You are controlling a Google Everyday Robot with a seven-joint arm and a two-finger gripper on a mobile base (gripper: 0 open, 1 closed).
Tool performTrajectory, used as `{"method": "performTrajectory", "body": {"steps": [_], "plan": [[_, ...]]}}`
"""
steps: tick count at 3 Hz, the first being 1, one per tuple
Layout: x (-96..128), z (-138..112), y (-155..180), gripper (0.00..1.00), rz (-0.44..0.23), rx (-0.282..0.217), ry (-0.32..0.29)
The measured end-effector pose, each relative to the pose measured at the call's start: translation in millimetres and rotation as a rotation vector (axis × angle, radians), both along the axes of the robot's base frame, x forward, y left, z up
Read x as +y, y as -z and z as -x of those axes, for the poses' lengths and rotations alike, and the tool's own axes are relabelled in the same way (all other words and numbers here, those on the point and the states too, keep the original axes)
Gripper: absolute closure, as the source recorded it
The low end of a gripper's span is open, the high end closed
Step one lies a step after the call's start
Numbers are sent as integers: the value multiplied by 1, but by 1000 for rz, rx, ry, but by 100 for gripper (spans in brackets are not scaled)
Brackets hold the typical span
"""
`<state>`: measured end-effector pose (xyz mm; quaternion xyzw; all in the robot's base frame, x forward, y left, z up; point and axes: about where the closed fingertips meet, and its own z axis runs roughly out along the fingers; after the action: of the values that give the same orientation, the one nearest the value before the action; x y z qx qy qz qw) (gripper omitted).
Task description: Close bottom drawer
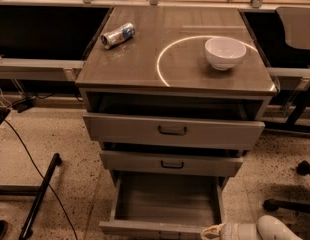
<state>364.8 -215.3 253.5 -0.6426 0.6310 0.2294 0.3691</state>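
The bottom drawer [165, 199] of the grey-beige cabinet is pulled far out, and its plain grey inside is empty. Its flat front runs along the lower edge of the camera view, with the handle partly in view. My gripper [211, 231], pale with a white arm behind it, is at the bottom right. It sits at the right end of the drawer's front edge, close to it or touching it. The middle drawer [170, 163] and the top drawer [172, 130] above it are each partly open.
A crushed can [118, 35] and a white bowl [225, 52] sit on the cabinet top [145, 59]. A black stand leg [40, 196] and a cable lie on the floor at left. A chair base [290, 204] stands at right.
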Motion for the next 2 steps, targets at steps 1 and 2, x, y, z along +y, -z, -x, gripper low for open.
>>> {"method": "performTrajectory", "body": {"steps": [1, 2], "plan": [[3, 16, 37, 100, 19, 44, 58], [4, 34, 84, 100, 33, 98, 147]]}}
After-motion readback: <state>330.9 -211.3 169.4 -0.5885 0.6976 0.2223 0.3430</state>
